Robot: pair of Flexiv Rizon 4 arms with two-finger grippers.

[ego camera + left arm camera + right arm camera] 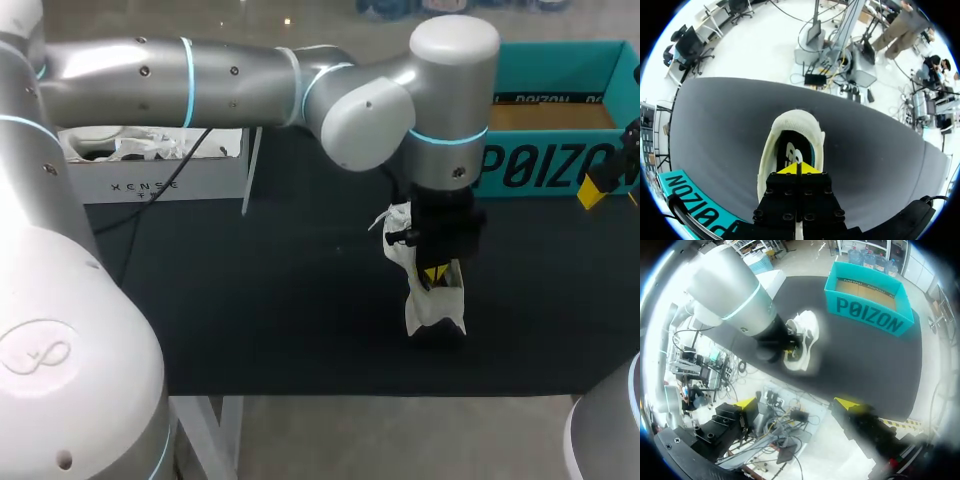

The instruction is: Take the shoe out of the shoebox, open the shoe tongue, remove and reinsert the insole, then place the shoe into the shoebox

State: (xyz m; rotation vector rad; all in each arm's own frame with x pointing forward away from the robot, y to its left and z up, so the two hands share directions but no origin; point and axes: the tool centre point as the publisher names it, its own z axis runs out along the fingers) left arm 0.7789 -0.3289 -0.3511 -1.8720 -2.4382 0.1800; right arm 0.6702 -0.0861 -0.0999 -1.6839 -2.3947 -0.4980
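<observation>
A white shoe (432, 300) stands on the black mat (280, 300), its heel end away from my left wrist. My left gripper (438, 272) points down into the shoe's opening. Its yellow tips (799, 169) are shut together over the dark insole (791, 150); whether they pinch anything is hidden. The white shoe (804, 337) also shows ahead of my right gripper (796, 403), which is open, holds nothing and hangs off the mat's edge. In the head view my right gripper (603, 184) is at the far right, in front of the teal shoebox (560, 160). The teal shoebox (871, 304) is open and has nothing inside.
A white box (150, 165) with crumpled paper stands at the back left, with a cable trailing over the mat beside it. My left arm (250, 85) spans the back of the table. The mat's front edge (350, 394) runs just below the shoe.
</observation>
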